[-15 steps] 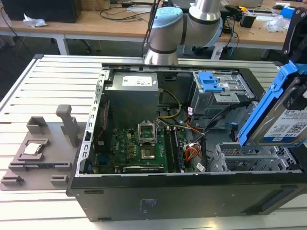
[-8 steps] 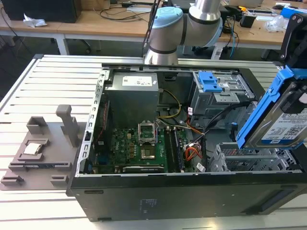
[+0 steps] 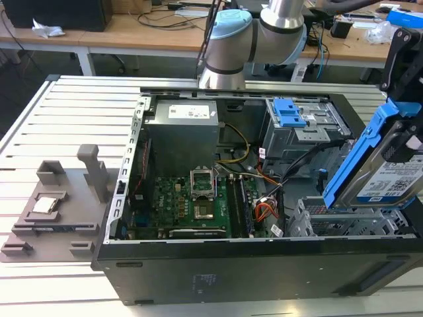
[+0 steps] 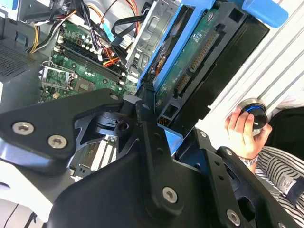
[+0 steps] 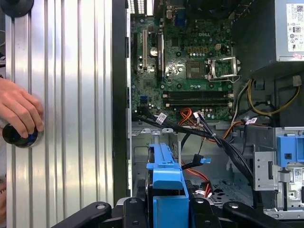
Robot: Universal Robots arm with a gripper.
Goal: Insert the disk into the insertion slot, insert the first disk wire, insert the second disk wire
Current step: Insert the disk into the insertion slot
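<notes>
We are looking at an open tower computer case (image 3: pixel 231 274) lying on its side on a slatted metal table (image 3: pixel 66 119), filling the middle of the exterior view. The claw (image 5: pixel 166 209) is gripping the blue-framed disk (image 3: pixel 386 175) with its fingers closed against both sides. The disk is hanging tilted at the exterior view's right edge, its lower end just at the top of the insertion slot (image 3: pixel 344 224) in the case's lower right corner; we cannot tell whether they are touching. The first disk wire (image 5: pixel 202 176) is lying on the case floor beside the slot. A person's hand (image 5: pixel 19 111) is resting on a dark knob (image 5: pixel 16 135) on the table.
</notes>
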